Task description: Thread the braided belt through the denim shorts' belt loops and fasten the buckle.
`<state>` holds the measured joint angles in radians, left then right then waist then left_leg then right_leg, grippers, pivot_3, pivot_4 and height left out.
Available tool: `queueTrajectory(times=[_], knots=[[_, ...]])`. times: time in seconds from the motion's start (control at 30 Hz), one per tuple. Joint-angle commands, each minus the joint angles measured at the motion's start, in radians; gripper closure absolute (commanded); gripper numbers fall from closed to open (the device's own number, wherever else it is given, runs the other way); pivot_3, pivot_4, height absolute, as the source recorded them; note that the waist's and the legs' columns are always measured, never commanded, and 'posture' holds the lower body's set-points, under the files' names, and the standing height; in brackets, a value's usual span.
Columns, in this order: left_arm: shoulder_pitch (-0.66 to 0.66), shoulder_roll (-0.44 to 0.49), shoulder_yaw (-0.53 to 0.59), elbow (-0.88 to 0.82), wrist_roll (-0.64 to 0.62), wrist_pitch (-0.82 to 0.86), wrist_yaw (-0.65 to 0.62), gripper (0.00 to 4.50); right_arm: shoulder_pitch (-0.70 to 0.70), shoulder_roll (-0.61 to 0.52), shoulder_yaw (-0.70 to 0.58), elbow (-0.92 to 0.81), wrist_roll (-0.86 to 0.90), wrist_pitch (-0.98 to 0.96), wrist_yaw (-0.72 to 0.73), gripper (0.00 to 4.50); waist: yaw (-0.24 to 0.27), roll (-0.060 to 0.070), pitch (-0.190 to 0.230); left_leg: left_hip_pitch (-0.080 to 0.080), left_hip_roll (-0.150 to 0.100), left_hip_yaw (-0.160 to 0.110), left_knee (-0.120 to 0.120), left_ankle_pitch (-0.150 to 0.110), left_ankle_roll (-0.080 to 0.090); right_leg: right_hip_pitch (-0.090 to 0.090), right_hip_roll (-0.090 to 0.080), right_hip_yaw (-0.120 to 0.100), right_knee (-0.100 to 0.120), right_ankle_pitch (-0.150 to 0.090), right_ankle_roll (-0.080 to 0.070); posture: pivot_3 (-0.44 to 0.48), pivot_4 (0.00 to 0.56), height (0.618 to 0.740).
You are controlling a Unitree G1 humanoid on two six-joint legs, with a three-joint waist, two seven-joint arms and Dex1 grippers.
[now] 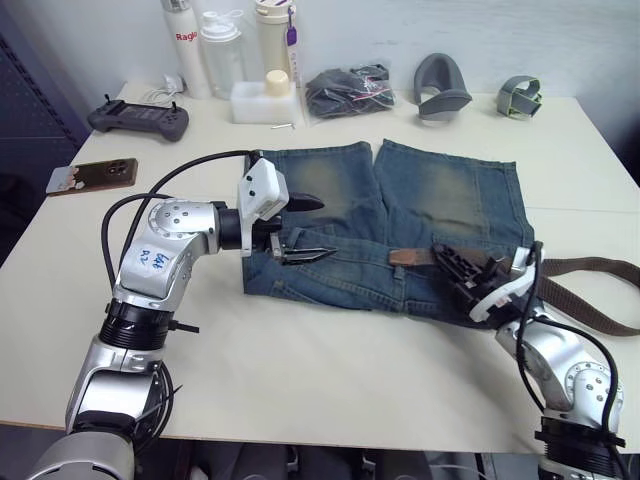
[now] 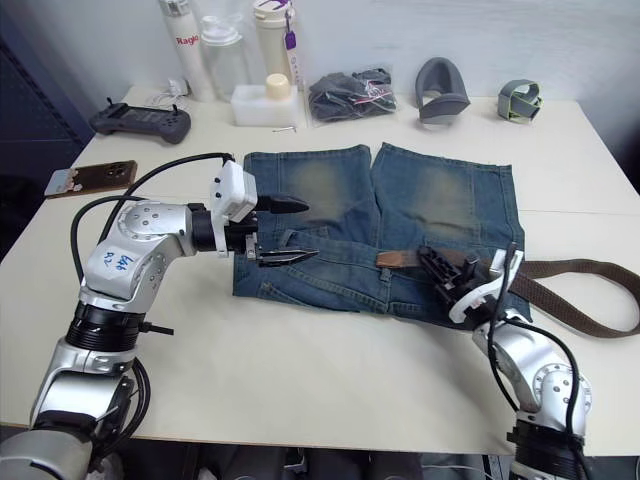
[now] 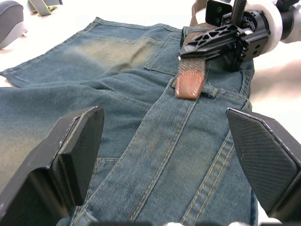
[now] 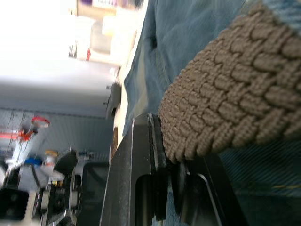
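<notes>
Belt (image 1: 590, 290) partly threaded along denim shorts (image 1: 400, 215) waistband, tan tip (image 3: 189, 84) just past a loop. Left gripper (image 1: 300, 228) spread wide, empty, over left waistband. Right gripper (image 1: 470, 275) clamps braid; risk: pushing bunches strap, tip retreats from loop.

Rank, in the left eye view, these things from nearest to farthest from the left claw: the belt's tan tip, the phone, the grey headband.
1. Tan tip, on the waistband toward the robot's right of the left claw.
2. Phone, at the table's left edge.
3. Grey headband, at the far right corner.
</notes>
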<state>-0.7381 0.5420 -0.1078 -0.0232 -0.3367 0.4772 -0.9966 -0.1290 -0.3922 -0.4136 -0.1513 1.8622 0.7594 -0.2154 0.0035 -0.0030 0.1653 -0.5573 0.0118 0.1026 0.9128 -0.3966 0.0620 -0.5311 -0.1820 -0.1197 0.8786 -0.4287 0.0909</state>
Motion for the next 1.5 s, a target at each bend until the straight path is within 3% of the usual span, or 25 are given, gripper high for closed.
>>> queueTrajectory(times=[0.03,0.37,0.87,1.13,1.5], knots=[[-0.009,0.014,0.008,-0.024,0.002,-0.009,-0.002,0.0,0.037,-0.064,-0.091,-0.011,0.097,0.001,-0.006,4.44,0.005,0.0,0.0,-0.001,0.0,0.0,0.0,0.0,0.001,0.0,0.0,0.0,0.0,0.0,0.0,0.0,0.15,0.648],[-0.029,0.006,-0.009,-0.001,0.007,-0.021,-0.015,0.0,0.07,-0.06,-0.076,-0.047,0.11,-0.003,-0.012,4.44,0.012,0.001,0.001,-0.003,0.0,-0.001,0.001,0.002,0.002,0.0,0.0,0.0,-0.004,0.001,0.003,0.0,0.15,0.648],[-0.023,0.009,-0.012,-0.004,0.014,-0.026,-0.026,0.0,0.141,-0.137,-0.186,0.039,0.11,0.104,0.111,4.44,0.022,0.002,0.001,-0.004,-0.001,-0.001,0.001,0.002,0.004,0.001,0.0,0.0,-0.006,0.004,0.008,0.0,0.15,0.648],[-0.02,0.013,-0.008,-0.005,0.014,-0.026,-0.026,0.0,0.123,-0.092,-0.292,0.103,0.11,0.12,0.137,4.44,0.021,0.002,0.001,-0.004,-0.001,-0.001,0.001,0.003,0.004,0.002,0.0,0.0,-0.007,0.005,0.009,0.0,0.15,0.648],[-0.02,0.008,-0.012,-0.005,0.016,-0.028,-0.03,0.0,0.271,-0.21,-0.189,-0.05,-0.03,0.208,0.36,4.44,0.019,0.005,0.001,-0.004,-0.001,-0.002,0.0,0.003,0.005,0.002,0.0,0.0,-0.009,0.005,0.01,0.0,0.15,0.648]])
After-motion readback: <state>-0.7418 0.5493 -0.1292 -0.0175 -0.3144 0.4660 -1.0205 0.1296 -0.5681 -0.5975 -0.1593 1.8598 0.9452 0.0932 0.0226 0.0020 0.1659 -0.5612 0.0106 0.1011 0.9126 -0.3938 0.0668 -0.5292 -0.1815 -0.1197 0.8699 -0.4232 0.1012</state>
